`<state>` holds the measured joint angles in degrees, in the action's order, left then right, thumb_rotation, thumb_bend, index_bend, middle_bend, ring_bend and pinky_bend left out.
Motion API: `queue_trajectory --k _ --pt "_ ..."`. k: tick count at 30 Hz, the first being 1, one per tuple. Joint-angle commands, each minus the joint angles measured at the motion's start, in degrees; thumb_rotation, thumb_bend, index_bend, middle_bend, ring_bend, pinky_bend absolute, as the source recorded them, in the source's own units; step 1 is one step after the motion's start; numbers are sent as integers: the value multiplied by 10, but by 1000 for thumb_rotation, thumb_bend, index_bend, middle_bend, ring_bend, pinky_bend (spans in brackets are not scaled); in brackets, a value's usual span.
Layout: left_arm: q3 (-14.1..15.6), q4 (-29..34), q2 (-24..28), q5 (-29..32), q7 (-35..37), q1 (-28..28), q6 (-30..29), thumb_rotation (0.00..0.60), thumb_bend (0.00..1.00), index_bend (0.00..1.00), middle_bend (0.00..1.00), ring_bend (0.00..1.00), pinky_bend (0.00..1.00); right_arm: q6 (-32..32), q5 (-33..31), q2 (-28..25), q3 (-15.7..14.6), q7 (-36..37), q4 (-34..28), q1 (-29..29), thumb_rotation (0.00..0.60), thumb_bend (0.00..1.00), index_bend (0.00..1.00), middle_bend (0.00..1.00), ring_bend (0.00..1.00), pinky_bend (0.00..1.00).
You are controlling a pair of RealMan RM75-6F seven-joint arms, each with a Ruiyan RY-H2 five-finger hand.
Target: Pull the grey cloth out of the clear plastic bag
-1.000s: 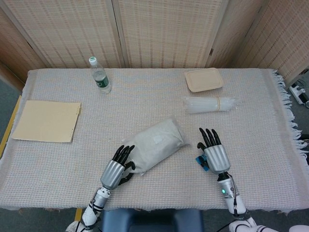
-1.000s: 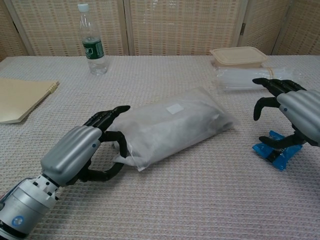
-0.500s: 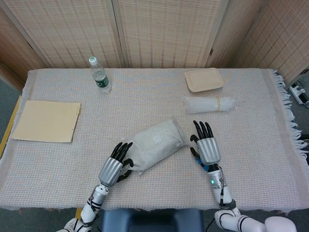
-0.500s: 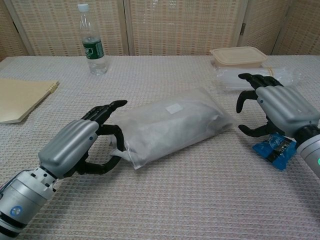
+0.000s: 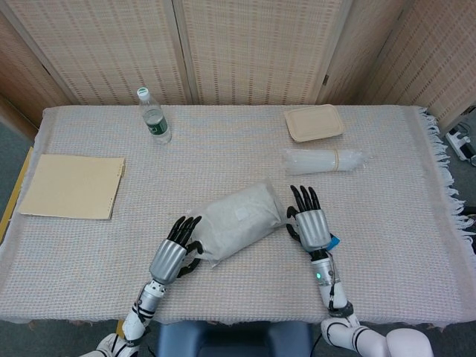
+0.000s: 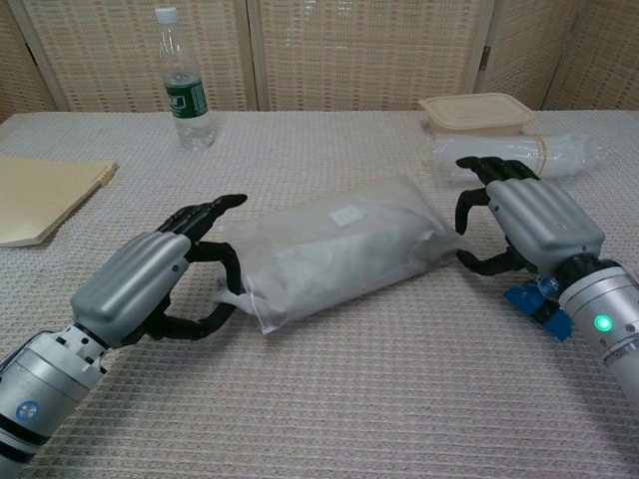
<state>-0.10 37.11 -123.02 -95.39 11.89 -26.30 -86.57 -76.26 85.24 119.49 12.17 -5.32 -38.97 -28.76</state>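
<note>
The left hand (image 6: pixel 140 289) has its thumb and a finger closed on the near-left end of the clear bag (image 6: pixel 334 249). The right hand (image 6: pixel 529 225) curls spread fingers at the bag's other end. The grey cloth (image 5: pixel 238 219) sits inside the bag, mid-table. A blue packet (image 6: pixel 539 299) lies under the right wrist.

Between the matt grey metal-looking left hand (image 6: pixel 135 289) and right hand (image 6: pixel 534 222) lies the cloudy, crinkled clear plastic bag (image 6: pixel 334 249) on the rough woven cream tablecloth (image 6: pixel 399 399).
</note>
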Motion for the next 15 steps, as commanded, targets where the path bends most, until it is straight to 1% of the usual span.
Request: queue_trajectory --k 1,10,12,15 --pt "0 1 1 0 1 -1 1 600 524 688 58 0 0 -1 -3 4 0 6 6 -4 600 319 540 64 0 0" --pt "1 2 5 0 3 -2 -2 600 539 685 58 0 0 6 -6 12 -5 10 19 -16 600 554 590 77 0 0" --pt "0 2 7 0 4 -3 -3 600 542 684 59 0 0 7 -8 12 -6 9 19 -16 600 582 595 79 0 0" --pt "-2 5 10 1 6 -3 -6 600 544 680 59 0 0 5 -9 9 -7 12 15 -15 600 593 619 89 0 0"
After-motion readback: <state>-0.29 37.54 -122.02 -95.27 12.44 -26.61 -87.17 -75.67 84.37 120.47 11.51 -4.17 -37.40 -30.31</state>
